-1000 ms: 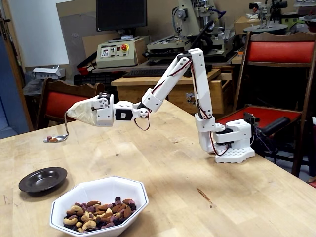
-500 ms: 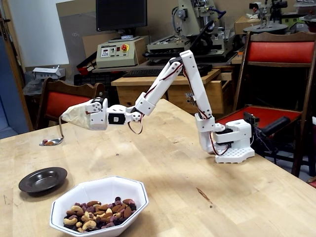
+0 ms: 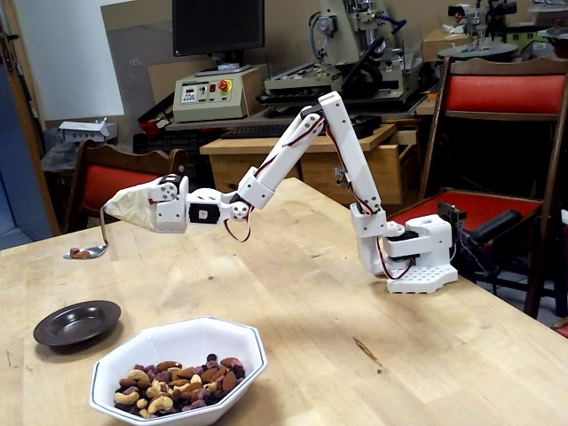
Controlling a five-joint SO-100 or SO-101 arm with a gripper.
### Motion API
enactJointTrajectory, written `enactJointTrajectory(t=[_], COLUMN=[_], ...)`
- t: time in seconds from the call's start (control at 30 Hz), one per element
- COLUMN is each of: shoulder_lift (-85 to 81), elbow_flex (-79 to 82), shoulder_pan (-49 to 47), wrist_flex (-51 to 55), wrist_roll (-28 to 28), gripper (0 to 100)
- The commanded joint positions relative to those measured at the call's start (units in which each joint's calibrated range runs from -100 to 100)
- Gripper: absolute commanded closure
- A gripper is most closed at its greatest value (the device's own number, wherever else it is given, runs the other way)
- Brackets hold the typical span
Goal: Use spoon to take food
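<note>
Reaching left, gripper [image 3: 118, 209] clasping spoon [image 3: 91, 248]

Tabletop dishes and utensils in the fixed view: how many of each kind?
White bowl holding the food: 1
Dark plate, no food visible on it: 1
Spoon, hanging from the taped gripper with a few pieces in it: 1
Total: 3
</note>
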Motion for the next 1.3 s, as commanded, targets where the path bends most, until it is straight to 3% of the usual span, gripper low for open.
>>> enactJointTrajectory(t=[0.0, 0.13, 0.97, 1.27], shoulder_lift=[-1.3, -1.3, -0.2, 4.0], elbow_flex=[-3.9, -3.9, -3.5, -3.7], shoulder_pan=[0.7, 0.6, -0.1, -0.1], wrist_flex=[-0.2, -0.2, -0.2, -0.3], wrist_roll=[2.7, 5.5, 6.1, 10.2], gripper=[96, 96, 96, 96])
